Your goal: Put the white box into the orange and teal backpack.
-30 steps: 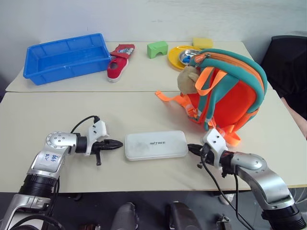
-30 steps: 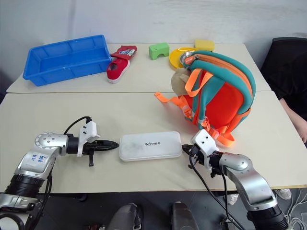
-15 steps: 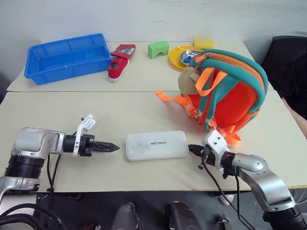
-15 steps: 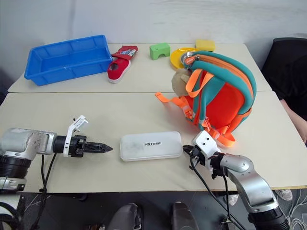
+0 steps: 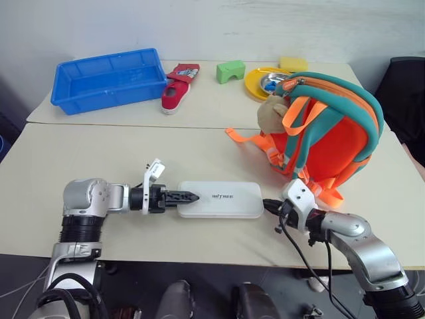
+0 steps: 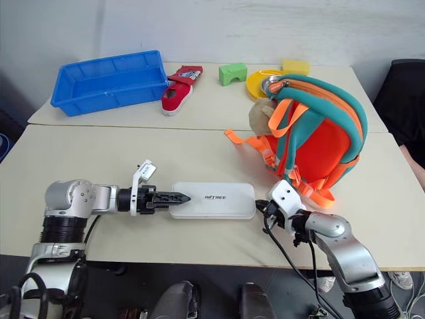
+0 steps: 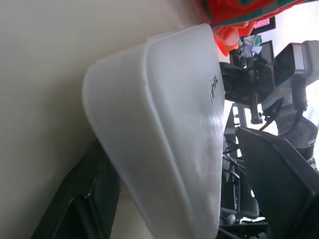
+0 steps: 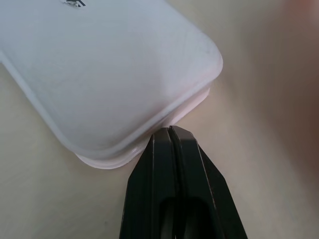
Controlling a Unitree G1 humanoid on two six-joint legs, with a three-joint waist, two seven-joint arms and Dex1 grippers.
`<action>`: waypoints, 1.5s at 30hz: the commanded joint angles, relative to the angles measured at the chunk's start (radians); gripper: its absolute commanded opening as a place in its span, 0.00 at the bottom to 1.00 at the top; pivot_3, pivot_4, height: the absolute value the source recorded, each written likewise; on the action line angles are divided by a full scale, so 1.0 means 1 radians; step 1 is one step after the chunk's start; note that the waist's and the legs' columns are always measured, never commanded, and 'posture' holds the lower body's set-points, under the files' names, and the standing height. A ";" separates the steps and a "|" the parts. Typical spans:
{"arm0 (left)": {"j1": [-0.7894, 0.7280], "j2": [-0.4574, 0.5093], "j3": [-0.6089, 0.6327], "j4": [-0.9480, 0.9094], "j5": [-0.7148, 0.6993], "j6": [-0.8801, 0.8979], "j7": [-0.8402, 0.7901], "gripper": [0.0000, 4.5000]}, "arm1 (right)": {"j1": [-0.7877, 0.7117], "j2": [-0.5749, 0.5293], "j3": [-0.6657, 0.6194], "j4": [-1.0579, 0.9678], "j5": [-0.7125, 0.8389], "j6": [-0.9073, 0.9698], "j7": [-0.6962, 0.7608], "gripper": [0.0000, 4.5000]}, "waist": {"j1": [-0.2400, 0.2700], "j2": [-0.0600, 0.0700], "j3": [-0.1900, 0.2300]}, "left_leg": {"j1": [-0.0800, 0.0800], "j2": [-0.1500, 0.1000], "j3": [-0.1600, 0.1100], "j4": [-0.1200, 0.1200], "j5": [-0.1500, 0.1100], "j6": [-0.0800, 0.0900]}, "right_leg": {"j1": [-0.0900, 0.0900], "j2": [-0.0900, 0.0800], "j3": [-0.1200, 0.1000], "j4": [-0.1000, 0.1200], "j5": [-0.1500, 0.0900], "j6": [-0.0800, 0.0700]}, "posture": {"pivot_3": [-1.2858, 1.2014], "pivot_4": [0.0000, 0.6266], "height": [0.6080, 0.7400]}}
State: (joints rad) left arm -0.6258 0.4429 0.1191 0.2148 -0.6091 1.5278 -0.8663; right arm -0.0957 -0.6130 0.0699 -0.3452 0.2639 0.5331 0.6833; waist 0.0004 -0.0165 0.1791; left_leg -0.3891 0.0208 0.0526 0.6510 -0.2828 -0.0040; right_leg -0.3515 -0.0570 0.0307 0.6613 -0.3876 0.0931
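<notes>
The white box lies flat on the near table, lettering up. My left gripper is open and straddles the box's left end. In the left wrist view one finger lies by the table under the box's rim. The other finger stands apart above the lid. My right gripper is shut, and its tip touches the rim at the box's right end. The orange and teal backpack stands upright behind the box's right end, with a tan plush toy on its left side.
On the far table stand a blue tray, a red shoe, a green block, a yellow plate with a metal bowl, and a yellow sponge. A black chair is at the right.
My left gripper has moved right to the box's left end, rolled over and opened around it. The right gripper and the box have stayed put. The camera view has shifted.
</notes>
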 commanded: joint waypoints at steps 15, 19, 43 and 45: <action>0.012 0.051 0.054 -0.082 -0.194 0.085 -0.046 0.28 | 0.078 0.013 -0.116 -0.089 0.030 -0.012 -0.054 0.00 | -0.008 -0.002 0.001 | -0.003 0.001 0.000 -0.003 0.002 -0.003 | -0.005 0.001 0.000 0.000 0.000 0.001 | 0.52 0.24 1.00; 0.010 0.046 0.216 -0.073 -0.241 0.080 -0.009 0.28 | 0.175 0.039 -0.318 -0.232 0.155 0.092 -0.113 0.14 | -0.006 -0.002 0.001 | -0.007 0.001 0.000 -0.002 0.002 -0.003 | -0.007 0.001 0.000 0.000 0.000 0.001 | 0.52 0.24 1.00; -0.112 0.015 0.456 -0.001 -0.263 -0.235 0.262 0.28 | -0.397 0.220 -0.374 0.149 0.412 0.189 -0.298 0.67 | -0.029 -0.004 0.002 | -0.020 0.000 0.000 -0.001 0.004 -0.002 | -0.023 0.000 -0.001 0.008 0.000 0.001 | 0.52 0.24 1.00; -0.122 0.020 0.461 -0.003 -0.272 -0.238 0.270 0.28 | -0.392 0.217 -0.369 0.145 0.426 0.184 -0.272 0.51 | -0.030 -0.004 0.002 | -0.021 0.000 0.001 -0.001 0.004 -0.002 | -0.024 0.000 -0.001 0.009 0.000 0.001 | 0.52 0.24 1.00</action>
State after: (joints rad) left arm -0.7064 0.4462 0.5530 0.2510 -0.8337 1.3069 -0.5925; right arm -0.4829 -0.3772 -0.2959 -0.1777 0.6793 0.7431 0.3825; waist -0.0292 -0.0205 0.1814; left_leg -0.4105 0.0210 0.0533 0.6503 -0.2787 -0.0058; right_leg -0.3755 -0.0572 0.0298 0.6700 -0.3875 0.0943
